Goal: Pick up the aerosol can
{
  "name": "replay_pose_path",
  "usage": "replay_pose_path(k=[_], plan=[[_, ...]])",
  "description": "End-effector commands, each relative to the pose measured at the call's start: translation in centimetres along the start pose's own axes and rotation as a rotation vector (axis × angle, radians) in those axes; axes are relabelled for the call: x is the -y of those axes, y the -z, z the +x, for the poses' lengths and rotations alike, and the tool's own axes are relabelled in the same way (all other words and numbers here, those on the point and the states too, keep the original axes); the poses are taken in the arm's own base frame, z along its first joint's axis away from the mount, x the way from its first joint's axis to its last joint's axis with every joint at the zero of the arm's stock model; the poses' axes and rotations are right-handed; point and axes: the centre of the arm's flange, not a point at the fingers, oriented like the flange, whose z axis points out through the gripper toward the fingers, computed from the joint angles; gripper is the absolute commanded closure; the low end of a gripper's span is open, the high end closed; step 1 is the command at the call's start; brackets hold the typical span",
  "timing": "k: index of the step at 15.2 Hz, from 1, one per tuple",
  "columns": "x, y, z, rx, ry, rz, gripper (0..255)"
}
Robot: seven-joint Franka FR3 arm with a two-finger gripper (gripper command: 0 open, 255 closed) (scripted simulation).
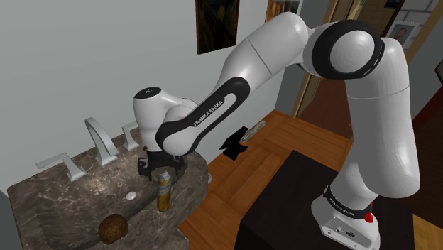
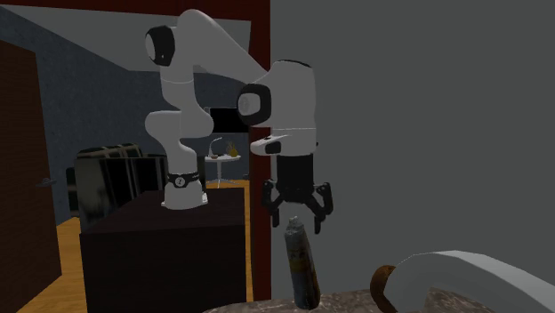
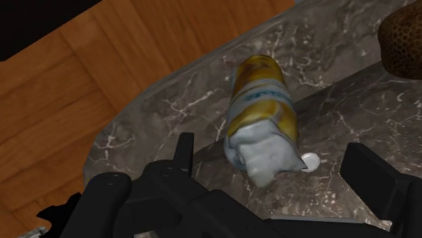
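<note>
The white arm [image 1: 284, 57] bends down over a dark marble table [image 1: 42, 206] with a basin sunk in it. The tool [image 2: 297, 218] hangs straight above the aerosol can [image 2: 301, 267] with its two fingers apart and touching nothing. The can stands upright on the rim of the table, beside the basin and near the edge over the wooden floor. To do the grasp well, I think the tool should go straight down until the fingers are on both sides of the yellow body, below the pale cap, and close only then. In the wrist view the can [image 3: 260, 101] seems nearer to one finger than to the other, so a small sideways correction first could prevent the finger from pushing the can over. The can is tall and narrow, so it would tip easily. In the shoulder view the wrist covers much of the tool [image 1: 160, 165]. The second exterior view is dim, and its lower edge is just below the foot of the can. I cannot read the label. The brown round thing [image 1: 112, 227] beside the basin may be a sponge, but I am not sure.
</note>
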Motion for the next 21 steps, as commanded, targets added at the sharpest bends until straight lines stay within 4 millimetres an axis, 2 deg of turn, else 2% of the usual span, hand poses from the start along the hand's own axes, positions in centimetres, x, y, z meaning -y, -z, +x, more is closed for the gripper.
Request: replay_pose_path(k=[1,3,4,13,21], plan=[[0.0,-1.0,0.0,0.000,0.000,0.000,0],[0.0,-1.3,0.0,0.000,0.000,0.000,0],[0.0,-1.3,-0.1,0.000,0.000,0.000,255],[0.0,-1.3,0.0,0.000,0.000,0.000,255],[0.1,2.9,-0.1,0.000,0.000,0.000,255]])
